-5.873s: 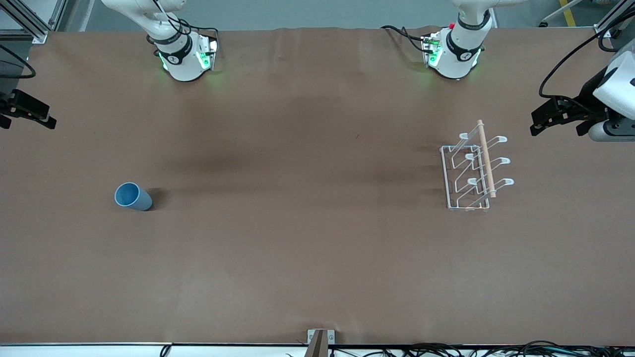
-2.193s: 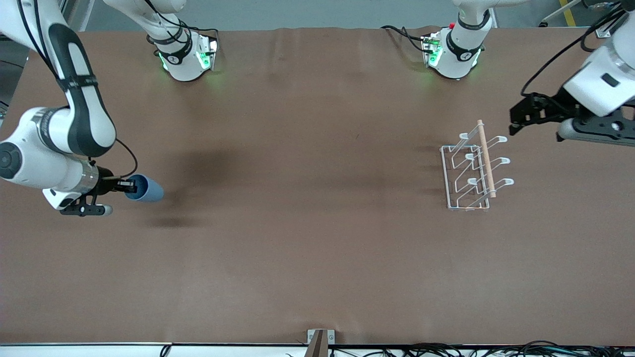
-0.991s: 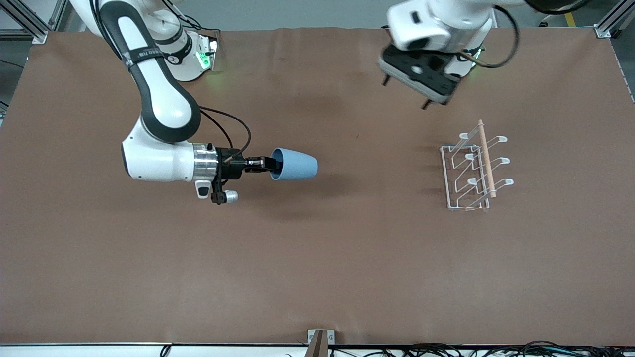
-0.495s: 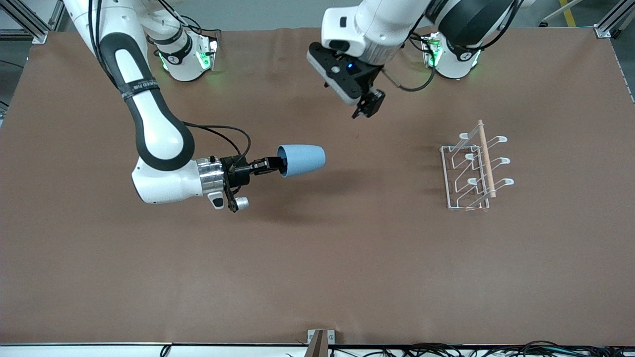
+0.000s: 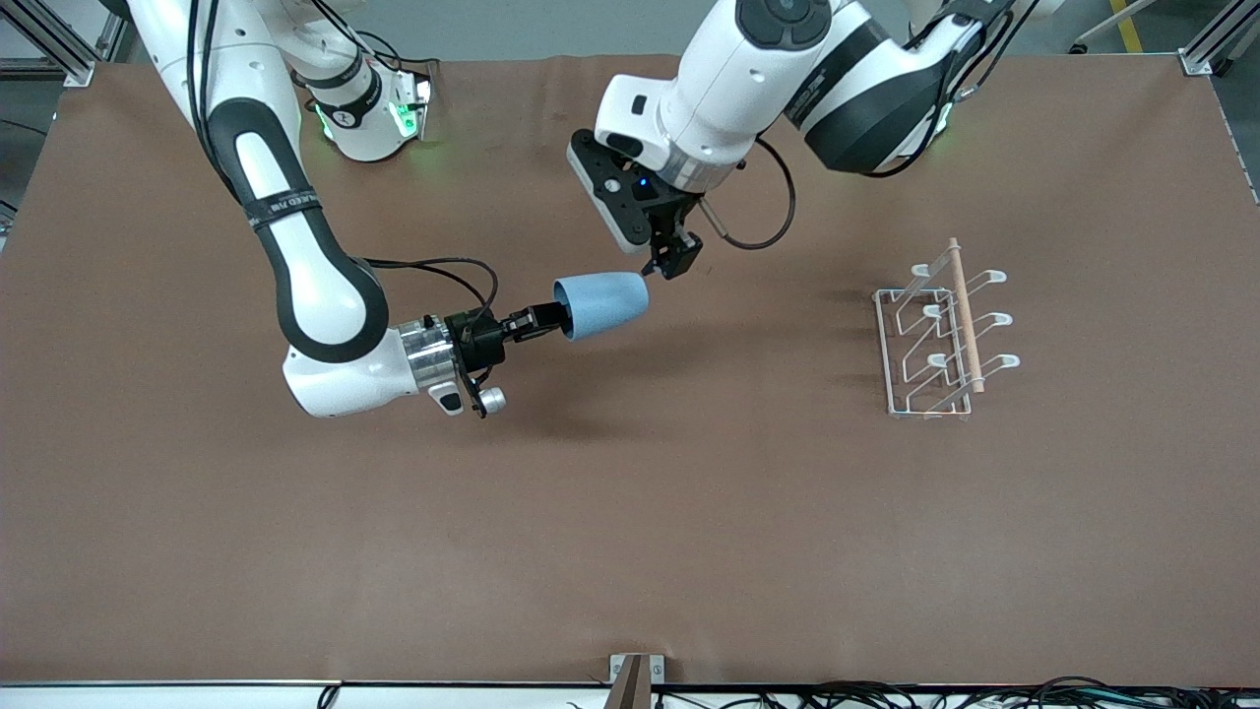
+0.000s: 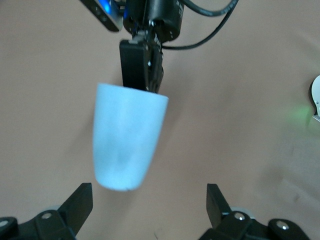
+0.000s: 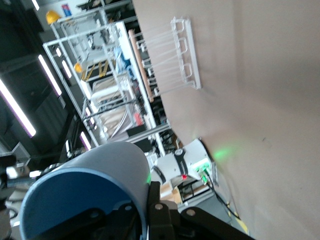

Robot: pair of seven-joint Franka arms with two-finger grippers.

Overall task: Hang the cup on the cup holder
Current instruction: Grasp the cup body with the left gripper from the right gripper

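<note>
The small light-blue plastic tumbler, the cup (image 5: 601,305), is up in the air over the middle of the brown table (image 5: 630,551), lying on its side with its closed bottom pointing toward the left arm's end and its rim pinched in the clamped fingers of the right gripper (image 5: 536,320). A few seconds earlier it lay on the table near the right arm's end; since then the right arm has picked it up by the rim and carried it toward the centre, tilting it slightly in the last half second. The bigger change is on the other arm: the left gripper (image 5: 674,258), parked off the table's end a few seconds ago, has swung in and now hangs just beside the cup's closed end, its jaws spread wide and empty; in the left wrist view the cup (image 6: 127,135) sits ahead of the two open fingertips (image 6: 80,200). This reads as a handover about to happen, not yet begun. The white wire cup holder (image 5: 935,340) with its light wooden rod (image 5: 965,315) stands untouched, well apart toward the left arm's end, all prongs bare.
</note>
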